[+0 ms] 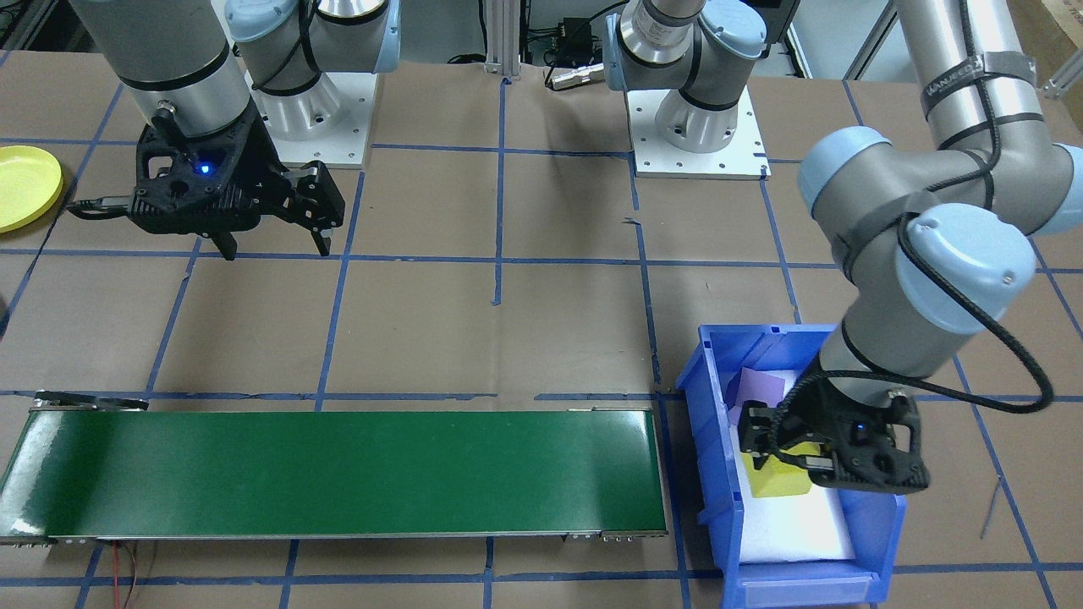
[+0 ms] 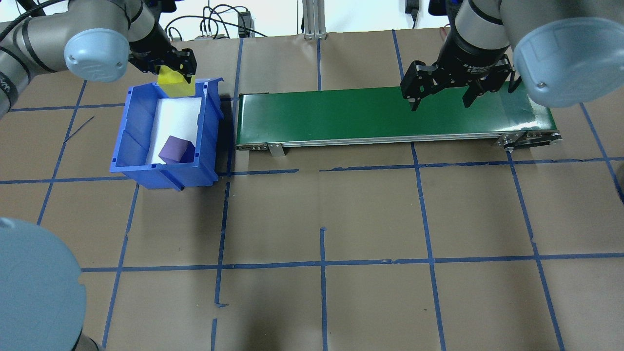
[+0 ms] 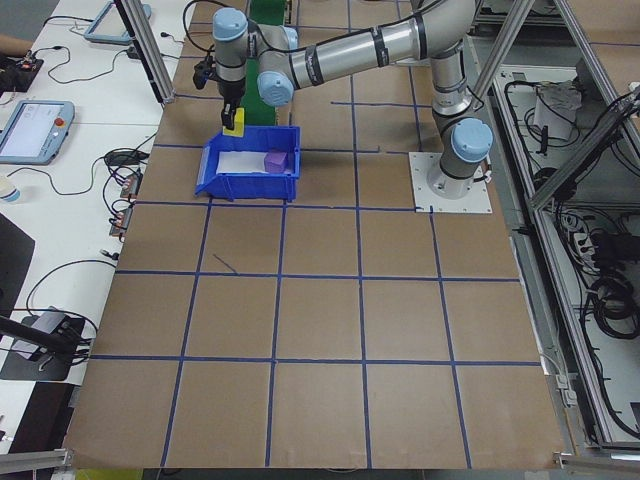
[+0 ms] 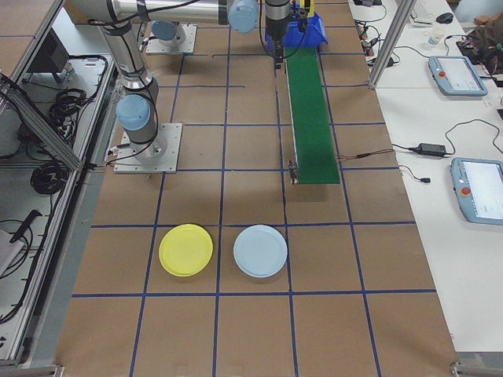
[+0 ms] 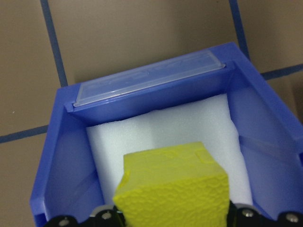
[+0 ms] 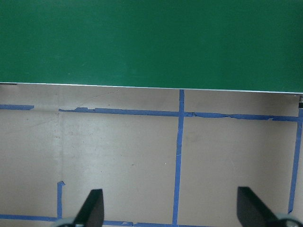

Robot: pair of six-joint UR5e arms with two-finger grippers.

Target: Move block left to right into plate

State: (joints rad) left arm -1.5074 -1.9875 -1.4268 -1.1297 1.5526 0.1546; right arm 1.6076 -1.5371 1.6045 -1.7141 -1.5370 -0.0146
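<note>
A yellow block (image 5: pixel 171 187) fills the lower middle of the left wrist view, closest of all to the lens, clamped between the fingers of the left gripper (image 2: pixel 174 68). It hangs above the white foam liner (image 5: pixel 165 135) of the blue bin (image 5: pixel 61 156), toward the bin's far end where a clear label strip (image 5: pixel 147 80) crosses the wall; no writing can be read on the strip. In the overhead view the block sits at the upper left, over the bin's far rim, while a purple block (image 2: pixel 173 149) lies on the foam at the near end of the bin.

The right gripper (image 2: pixel 441 92) hangs at the upper right of the overhead view above the table beside the green conveyor belt (image 2: pixel 341 114), its two fingers spread wide and holding nothing. The right wrist view shows both fingertips (image 6: pixel 92 208) at the bottom corners, with bare brown table (image 6: pixel 123 156) and blue tape lines between them and the belt's edge across the top.

The yellow plate (image 4: pixel 186 250) lies at the lower left of centre in the exterior right view, just beside a pale blue plate (image 4: pixel 260 250), both well apart from the belt's near end. Small white lettering on the right wrist is too small to read. The belt's surface is bare, and the bin stands just beside its left end.
</note>
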